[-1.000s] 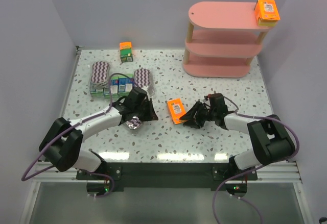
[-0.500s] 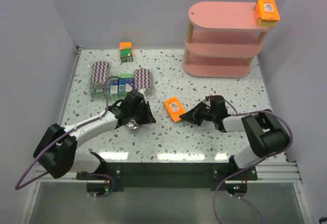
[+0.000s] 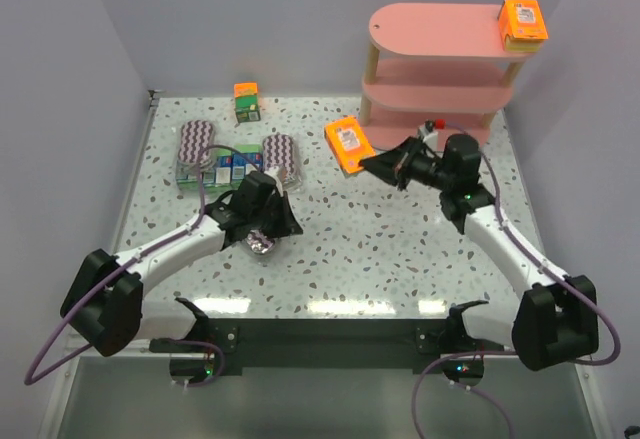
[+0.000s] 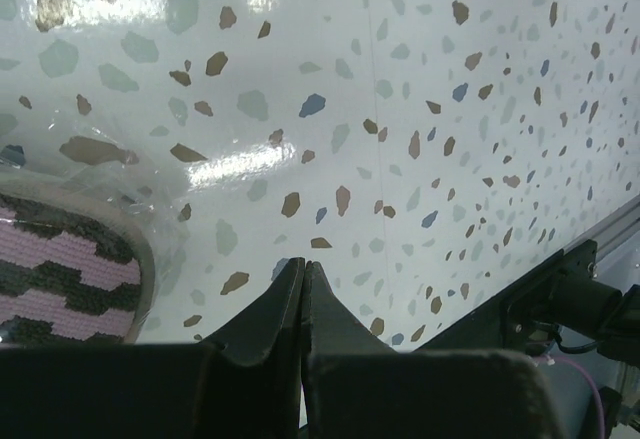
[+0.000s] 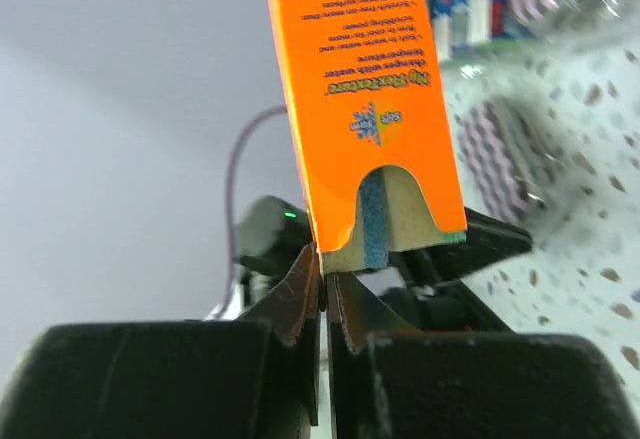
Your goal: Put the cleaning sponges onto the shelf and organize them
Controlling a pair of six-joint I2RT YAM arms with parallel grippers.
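Note:
My right gripper (image 3: 388,165) is shut on the edge of an orange sponge pack (image 3: 349,146) and holds it in the air just left of the pink shelf (image 3: 440,79). In the right wrist view the pack (image 5: 360,99) stands above the shut gripper (image 5: 325,277). A second orange pack (image 3: 523,21) lies on the shelf's top board at its right end. My left gripper (image 3: 285,225) is shut and empty, low over the table beside a purple-white zigzag pack (image 3: 262,244), which shows at the left in the left wrist view (image 4: 60,279); the gripper (image 4: 303,267) is there too.
At the back left lie two more zigzag packs (image 3: 197,144) (image 3: 282,154) with blue-green boxes (image 3: 232,166) between them. A small orange-topped pack (image 3: 246,102) stands near the back wall. The shelf's two lower boards (image 3: 440,99) hold nothing I can see.
My right gripper has lifted the orange pack off the table and carried it back and up towards the shelf. My left gripper has shifted only slightly.

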